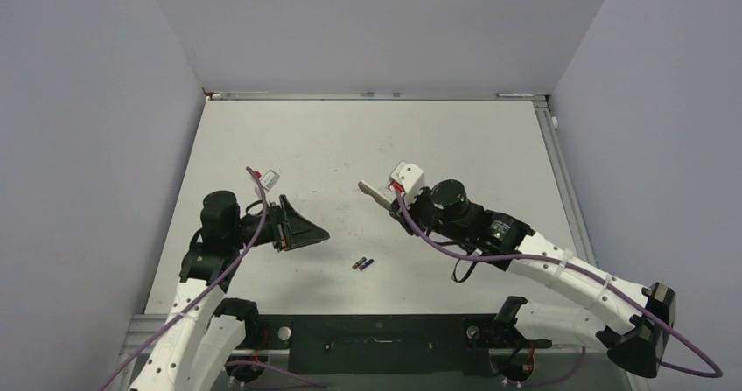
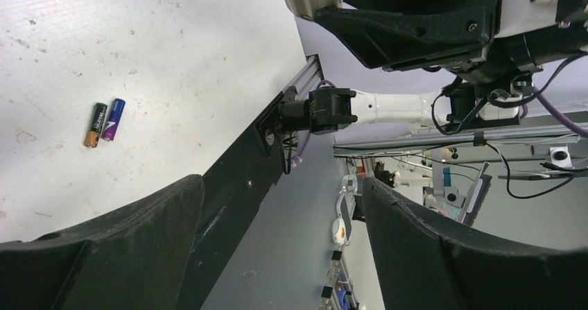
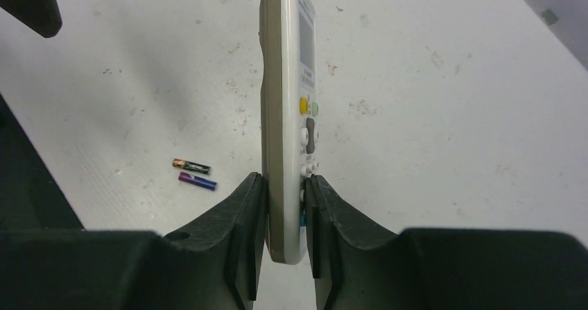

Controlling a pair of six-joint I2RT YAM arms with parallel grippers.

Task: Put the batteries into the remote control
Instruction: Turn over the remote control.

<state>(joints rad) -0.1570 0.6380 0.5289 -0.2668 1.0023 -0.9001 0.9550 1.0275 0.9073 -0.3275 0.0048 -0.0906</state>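
Clamping the remote (image 3: 283,81) by its lower end, the right fingers (image 3: 251,213) are holding it on edge over the bench (image 1: 350,137). Left fingers (image 2: 125,247) are hanging apart, empty. Batteries (image 1: 362,263) are lying side by side between the arms; passing the remote to the left fingers looks next.

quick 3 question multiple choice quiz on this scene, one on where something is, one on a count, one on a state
1. Where are the batteries?
A. in a tray
B. stacked on a box
C. flat on the table, in front of the two arms

2. How many batteries show?
A. one
B. two
C. four

3. What is the right tool doing?
A. shut on the remote control
B. shut on a battery
C. open, holding nothing

Key: 1 C, the top view shows them on bare tabletop. 2 B, two small cylinders lie side by side. 3 A, the right wrist view shows it clamping the remote control's two faces.
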